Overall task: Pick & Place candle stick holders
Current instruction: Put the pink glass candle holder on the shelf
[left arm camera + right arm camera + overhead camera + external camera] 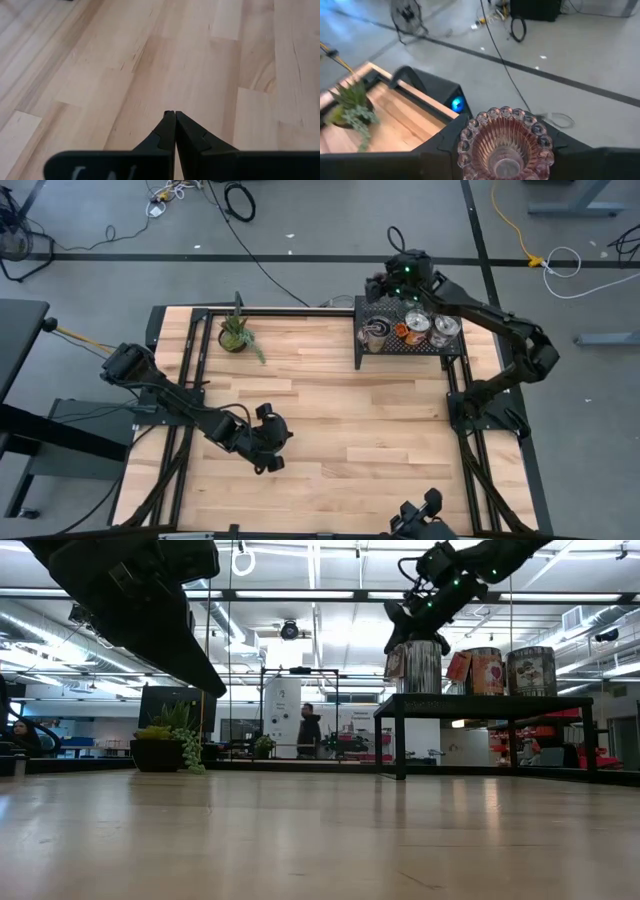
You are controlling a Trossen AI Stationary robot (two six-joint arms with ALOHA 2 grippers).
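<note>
A black perforated shelf (pixel 362 320) stands at the table's far right. On it stand a silver holder (pixel 375 337), an orange-red one (pixel 415 330) and another silver one (pixel 444 330); they also show in the low view (pixel 488 670). My right gripper (pixel 385 285) is above the shelf's far left corner, shut on a pinkish clear glass holder with a scalloped rim (pixel 506 135). My left gripper (pixel 270 438) is shut and empty over the bare wood at the table's middle, toward the near edge (pixel 175 116). My right gripper holds the pinkish glass holder by its outer wall just under the scalloped rim (pixel 465 142), one dark finger (pixel 445 147) on each side. The fingers come from above. The holder's open mouth faces up toward the wrist. In the low view it seems to hang clear above the shelf top (pixel 395 662).
A small potted green plant (pixel 237 335) stands at the table's far edge, left of the shelf. Wide bare wood lies between the plant, the shelf and my left gripper. Black frame rails run along the table's left and right sides. A person (pixel 310 730) stands far off in the room.
</note>
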